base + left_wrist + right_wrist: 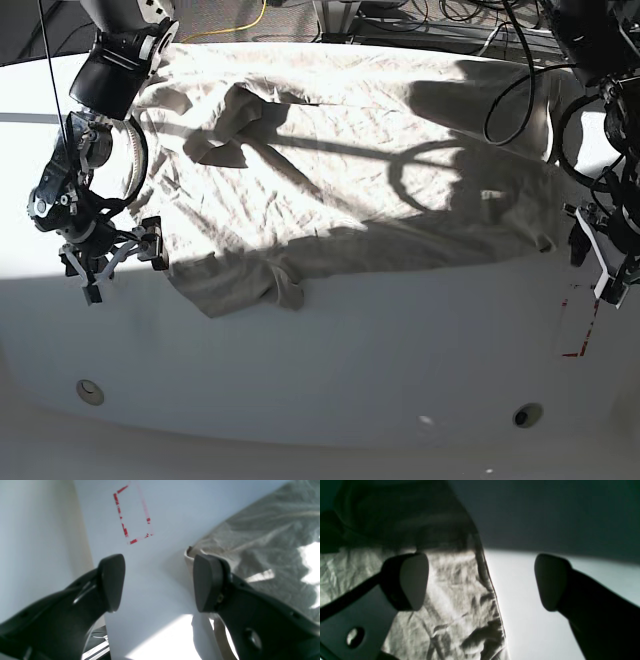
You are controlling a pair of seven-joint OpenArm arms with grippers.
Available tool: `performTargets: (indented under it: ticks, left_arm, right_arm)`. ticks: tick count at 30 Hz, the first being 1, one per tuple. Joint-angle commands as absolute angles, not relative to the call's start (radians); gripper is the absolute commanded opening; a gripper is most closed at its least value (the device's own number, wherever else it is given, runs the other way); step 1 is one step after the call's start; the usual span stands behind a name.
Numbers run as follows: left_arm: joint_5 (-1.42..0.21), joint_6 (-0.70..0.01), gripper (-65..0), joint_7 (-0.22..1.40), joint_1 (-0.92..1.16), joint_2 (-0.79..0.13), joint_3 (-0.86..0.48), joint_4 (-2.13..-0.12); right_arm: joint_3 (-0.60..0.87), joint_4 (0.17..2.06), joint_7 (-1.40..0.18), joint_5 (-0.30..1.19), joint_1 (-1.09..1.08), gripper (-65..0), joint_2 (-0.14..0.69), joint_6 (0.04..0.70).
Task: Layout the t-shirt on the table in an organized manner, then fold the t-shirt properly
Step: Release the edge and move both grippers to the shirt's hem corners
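Observation:
The beige t-shirt [360, 170] lies spread and wrinkled across the white table [340, 360], with a folded flap near its front hem. My right gripper [120, 265] hangs open at the shirt's left edge. In the right wrist view the right gripper [482, 581] straddles that edge, with the t-shirt [450, 600] under one finger and bare table [532, 605] under the other. My left gripper [597, 262] is open just off the shirt's right corner. In the left wrist view the left gripper [160, 582] holds nothing, and the t-shirt [262, 542] corner lies beside one finger.
A red dashed rectangle mark [132, 515] lies on the table beyond the left gripper, seen also as the red mark [578, 325]. Two round holes [89, 391] [527, 415] sit near the front edge. Cables [440, 15] run behind the table. Strong sun patches and arm shadows cross the shirt.

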State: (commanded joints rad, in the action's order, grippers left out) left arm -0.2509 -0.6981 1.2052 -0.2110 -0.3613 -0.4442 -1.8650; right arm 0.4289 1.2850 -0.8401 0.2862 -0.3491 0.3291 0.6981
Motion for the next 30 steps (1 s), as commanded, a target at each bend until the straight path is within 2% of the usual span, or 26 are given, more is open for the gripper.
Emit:
performTargets:
  ticks: [3, 7, 11, 15, 24, 30]
  left_arm:
    - [-0.17, -0.698, -24.6, 1.176, -0.257, -0.321, -0.444, -1.787]
    - [-0.058, -0.698, -24.6, 1.05, -0.269, -0.272, -0.447, -1.685]
    - [0.019, -0.698, -24.6, 0.935, -0.266, -0.255, -0.447, -1.598]
    - [0.028, -0.698, -24.6, 0.915, -0.266, -0.257, -0.45, -1.518]
    - [0.028, -0.698, -24.7, 0.914, -0.266, -0.257, -0.55, -1.503]
    - [0.03, -0.698, -24.7, 0.914, -0.265, -0.262, -0.564, -1.503]
  right_arm:
    - [0.371, 1.147, -0.765, 0.286, -0.406, 0.0, 0.352, 0.698]
    - [0.312, 0.984, -0.665, 0.286, -0.479, 0.0, 0.374, 0.698]
    - [0.263, 0.825, -0.576, 0.286, -0.533, 0.0, 0.384, 0.698]
    - [0.22, 0.71, -0.49, 0.286, -0.568, 0.0, 0.384, 0.698]
    - [0.191, 0.65, -0.446, 0.288, -0.565, 0.0, 0.361, 0.698]
    - [0.191, 0.654, -0.446, 0.288, -0.538, 0.0, 0.332, 0.698]
